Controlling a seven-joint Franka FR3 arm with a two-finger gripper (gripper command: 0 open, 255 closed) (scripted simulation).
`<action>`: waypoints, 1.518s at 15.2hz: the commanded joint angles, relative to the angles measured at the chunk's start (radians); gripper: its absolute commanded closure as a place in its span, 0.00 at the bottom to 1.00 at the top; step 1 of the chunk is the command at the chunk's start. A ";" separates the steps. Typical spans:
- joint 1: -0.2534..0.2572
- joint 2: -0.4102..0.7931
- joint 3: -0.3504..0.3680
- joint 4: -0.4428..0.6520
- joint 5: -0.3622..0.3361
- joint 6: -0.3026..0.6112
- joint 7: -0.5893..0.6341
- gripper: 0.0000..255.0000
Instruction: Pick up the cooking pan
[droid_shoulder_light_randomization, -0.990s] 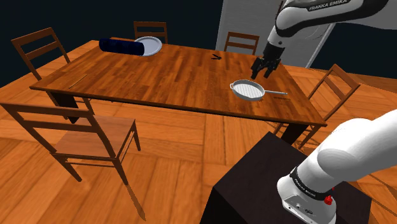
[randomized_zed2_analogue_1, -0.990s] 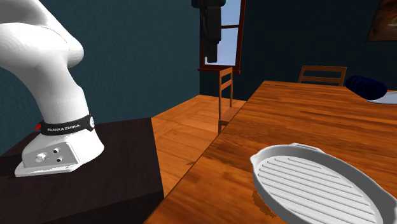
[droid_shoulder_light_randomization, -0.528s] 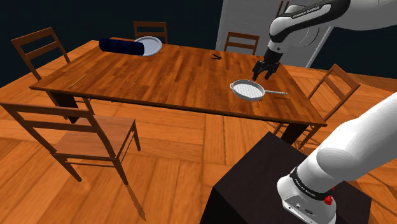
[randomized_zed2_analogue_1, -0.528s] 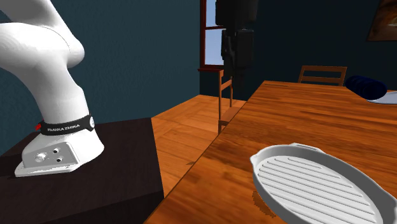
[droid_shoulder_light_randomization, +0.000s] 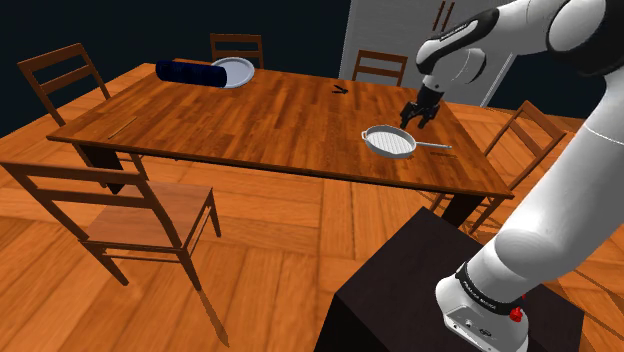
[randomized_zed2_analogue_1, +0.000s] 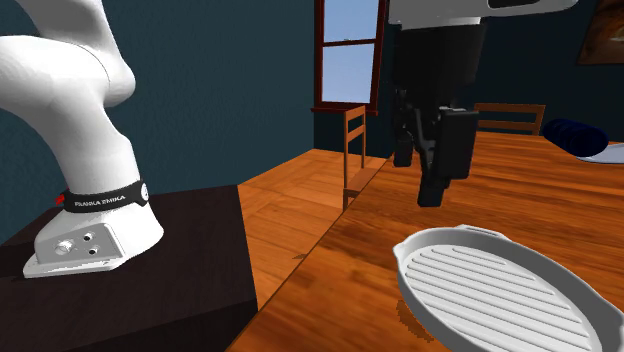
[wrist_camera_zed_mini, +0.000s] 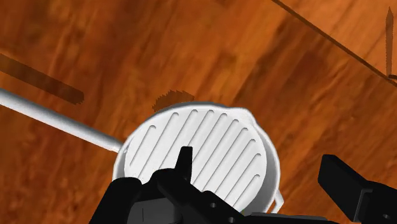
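Cooking pan (droid_shoulder_light_randomization: 389, 141): white with a ribbed floor, it lies flat on the wooden table (droid_shoulder_light_randomization: 250, 120), at about 4 o'clock from the table's middle in the shoulder view, close to the edge that faces the stand.
Handle (droid_shoulder_light_randomization: 436, 148): thin and pale, it is held up above the wood and points toward 3 o'clock in the shoulder view.
Claw (droid_shoulder_light_randomization: 417, 118): all black, it hangs over the pan's rim at about 1 o'clock from the pan's centre in the shoulder view. Its fingers (wrist_camera_zed_mini: 184, 162) stand wide apart and grip nothing.
Gap: in the second exterior view the fingertips hover clear of the pan, with bare wood showing beneath them.
Wrist view: the pan's ribs show under and between the spread fingers, which do not touch it.
Far end: a dark blue cylinder (droid_shoulder_light_randomization: 190, 72) lies against a pale plate (droid_shoulder_light_randomization: 236, 72), at about 10 o'clock from the table's middle.
Chairs (droid_shoulder_light_randomization: 130, 215): wooden ones stand around the table.
Stand (droid_shoulder_light_randomization: 400, 290): this dark box carries the arm's white base, at 5 o'clock in the shoulder view.
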 joint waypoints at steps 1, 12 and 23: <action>-0.027 0.087 -0.005 0.063 0.061 0.002 -0.050 0.00; -0.256 0.508 0.045 0.465 0.278 -0.062 -0.195 0.00; -0.282 0.585 0.074 0.476 0.318 -0.003 -0.225 1.00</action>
